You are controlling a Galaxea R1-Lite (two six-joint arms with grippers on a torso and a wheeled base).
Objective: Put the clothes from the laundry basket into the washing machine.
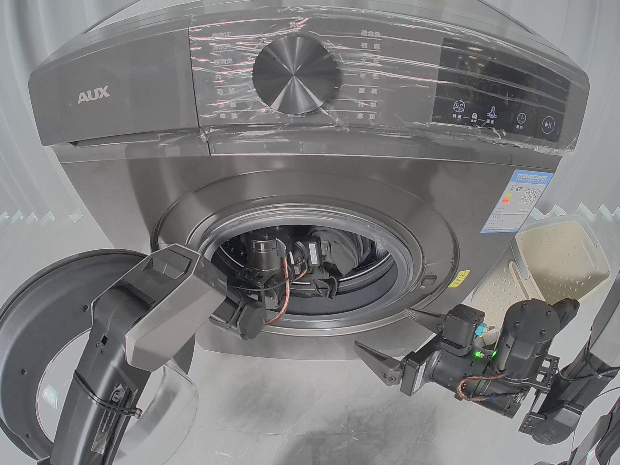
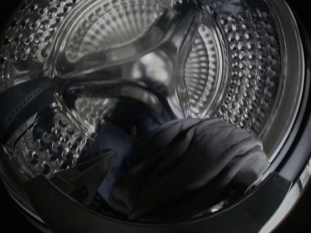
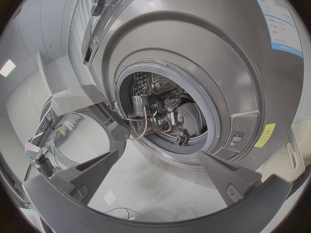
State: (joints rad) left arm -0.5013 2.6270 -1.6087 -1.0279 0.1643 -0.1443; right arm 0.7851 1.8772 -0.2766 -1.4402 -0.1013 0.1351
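My left tool (image 1: pixel 321 283) is inside the drum of the silver-grey front-loading washing machine (image 1: pixel 129 182), with the arm passing through the round opening. In the left wrist view one dark finger (image 2: pixel 94 172) stands out to the side, in the place it takes when the jaws are apart. The other finger is hidden under a crumpled grey cloth garment (image 2: pixel 201 152). I can't tell whether that garment is only draped over the hidden finger or caught on it. The garment lies at the near edge of the perforated steel drum, low on the right side, and a pale blue piece of cloth (image 2: pixel 113 139) lies just beside it, deeper in.

My right tool (image 1: pixel 394 340) hangs outside the machine, low and to the right of the opening, above the pale floor. Its two dark fingers are spread wide with nothing between them.

The round machine door (image 1: pixel 39 330) is swung open to the left. The cream perforated plastic laundry basket (image 1: pixel 562 253) sits tilted just beside the machine's right side, near my right arm.
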